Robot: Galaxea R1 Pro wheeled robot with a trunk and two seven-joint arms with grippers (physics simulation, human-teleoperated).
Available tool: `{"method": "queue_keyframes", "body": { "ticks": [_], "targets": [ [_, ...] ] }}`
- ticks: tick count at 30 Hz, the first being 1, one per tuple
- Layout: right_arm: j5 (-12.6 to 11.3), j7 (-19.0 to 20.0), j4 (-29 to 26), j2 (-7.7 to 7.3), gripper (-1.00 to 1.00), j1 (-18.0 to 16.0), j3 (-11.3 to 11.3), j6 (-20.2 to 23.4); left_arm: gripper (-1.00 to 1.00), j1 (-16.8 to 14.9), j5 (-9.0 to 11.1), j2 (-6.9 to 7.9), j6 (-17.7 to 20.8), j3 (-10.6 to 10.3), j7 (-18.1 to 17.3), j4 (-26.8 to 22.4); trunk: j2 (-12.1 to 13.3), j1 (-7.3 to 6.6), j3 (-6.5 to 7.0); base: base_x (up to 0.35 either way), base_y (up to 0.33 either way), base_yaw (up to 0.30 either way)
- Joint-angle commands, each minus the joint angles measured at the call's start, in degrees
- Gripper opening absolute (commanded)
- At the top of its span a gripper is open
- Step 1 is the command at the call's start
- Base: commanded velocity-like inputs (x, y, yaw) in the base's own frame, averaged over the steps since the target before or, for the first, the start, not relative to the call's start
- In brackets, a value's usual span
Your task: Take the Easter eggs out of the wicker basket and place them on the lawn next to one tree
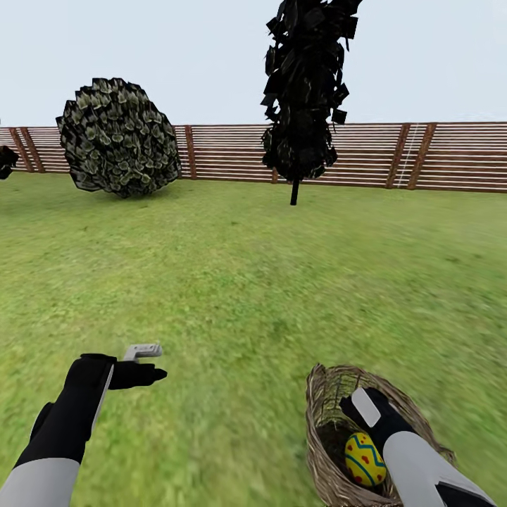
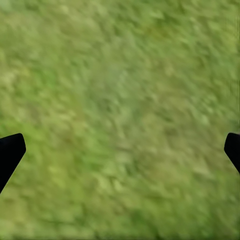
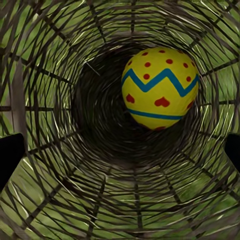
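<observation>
Your right tool [image 3: 120, 150], fingers spread, reaches inside the wicker basket [image 3: 45, 75], just short of the egg [image 3: 159, 87]. It looks smooth, rigid, slippery: pinch across its widest middle.

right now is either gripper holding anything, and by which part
Nothing is held. The right gripper is open inside the wicker basket, short of the egg; the left gripper is open over grass.

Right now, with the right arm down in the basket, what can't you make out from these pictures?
- Egg count: one Easter egg shows in the wicker basket; the right arm in the head view hides part of the inside.
- Right gripper: its fingertips sit at the picture's edges in the right wrist view, wide apart.
- Black conifer: top cut off by the head view's upper edge.
</observation>
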Motion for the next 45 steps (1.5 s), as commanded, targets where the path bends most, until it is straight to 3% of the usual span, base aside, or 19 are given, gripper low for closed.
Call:
{"method": "queue_keyframes", "body": {
  "ticks": [1,9,13,16,25,30,37,45],
  "targets": [
    [-0.5,-0.3,-0.1,0.0,1.0,0.0,0.0,-0.2,1.0,0.0,-0.6,-0.01,0.1,0.1,-0.6,0.0,-0.4,0.21,-0.24,0.0,0.0,0.0],
    [-0.6,-0.3,0.0,-0.07,1.0,0.0,-0.3,-0.9,1.0,-0.1,-0.6,-0.01,0.1,0.1,-0.6,0.0,-3.6,1.97,-1.68,0.0,0.0,0.0],
    [-0.6,-0.3,0.1,-0.16,1.0,0.0,-3.1,-0.5,1.0,-0.1,-0.6,-0.01,0.1,0.1,-0.7,0.0,-5.3,2.85,-2.39,0.0,0.0,0.0],
    [-0.6,-0.4,0.1,-0.22,1.0,0.0,-3.9,0.2,1.0,0.0,-0.6,-0.01,0.1,0.1,-0.7,0.0,-6.5,3.51,-2.93,0.0,0.0,0.0],
    [-0.7,-0.4,0.0,-2.57,1.0,-0.1,-4.5,5.0,1.0,-0.1,-0.6,-0.01,0.1,0.1,-0.7,0.0,-8.5,4.61,-3.83,0.0,0.0,0.0],
    [-3.4,-0.7,-0.4,-4.13,1.0,-0.1,-6.0,9.5,1.0,-0.1,-0.5,-0.01,0.1,0.1,-0.7,0.0,-10.1,5.49,-4.55,0.0,0.0,0.0],
    [-4.2,-0.2,-0.6,-3.76,1.0,-0.1,-6.2,10.1,1.0,0.0,-0.5,-0.01,0.1,0.1,-0.7,0.0,-10.1,5.49,-4.55,0.0,0.0,0.0],
    [-4.3,0.3,-0.7,-3.44,1.0,-0.1,-6.3,10.1,1.0,-0.1,-0.5,-0.01,0.1,0.1,-0.7,0.0,-12.5,6.8,-5.63,0.0,0.0,0.0]
  ]
}}
